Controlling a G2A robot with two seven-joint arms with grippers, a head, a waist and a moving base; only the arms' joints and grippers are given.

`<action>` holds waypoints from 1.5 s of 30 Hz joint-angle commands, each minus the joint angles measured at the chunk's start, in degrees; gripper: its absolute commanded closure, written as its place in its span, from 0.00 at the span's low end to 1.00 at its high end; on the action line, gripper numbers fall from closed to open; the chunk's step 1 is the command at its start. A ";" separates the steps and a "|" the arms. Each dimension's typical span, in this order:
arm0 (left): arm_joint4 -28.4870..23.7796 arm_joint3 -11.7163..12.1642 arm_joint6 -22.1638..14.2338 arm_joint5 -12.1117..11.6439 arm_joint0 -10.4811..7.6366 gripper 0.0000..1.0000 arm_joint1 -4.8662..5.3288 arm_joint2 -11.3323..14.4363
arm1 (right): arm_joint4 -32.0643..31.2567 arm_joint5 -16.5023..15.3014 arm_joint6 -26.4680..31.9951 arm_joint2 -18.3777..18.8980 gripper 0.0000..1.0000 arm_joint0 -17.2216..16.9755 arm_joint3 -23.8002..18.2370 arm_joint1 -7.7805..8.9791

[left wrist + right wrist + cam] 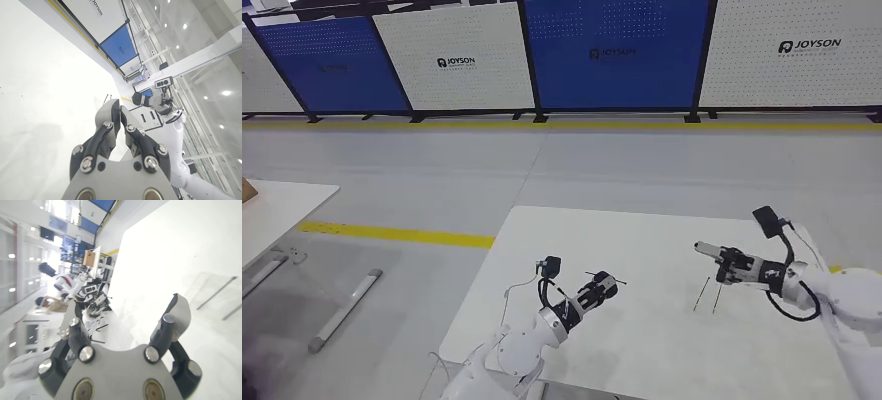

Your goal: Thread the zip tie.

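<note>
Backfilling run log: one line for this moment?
left gripper shut on zip tie | right gripper open near two loose ties | threading not started

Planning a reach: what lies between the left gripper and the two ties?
Just bare table between left gripper and ties, per the top view.

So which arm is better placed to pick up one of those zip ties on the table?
The right, probably. The right claw is open and sits close to the two zip ties on the table. The left claw is shut and farther from them.
</note>
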 commanded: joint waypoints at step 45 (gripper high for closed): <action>0.00 0.00 0.00 0.00 0.00 1.00 0.00 0.00 | -16.77 7.29 3.60 -23.75 0.00 16.75 20.74 -5.26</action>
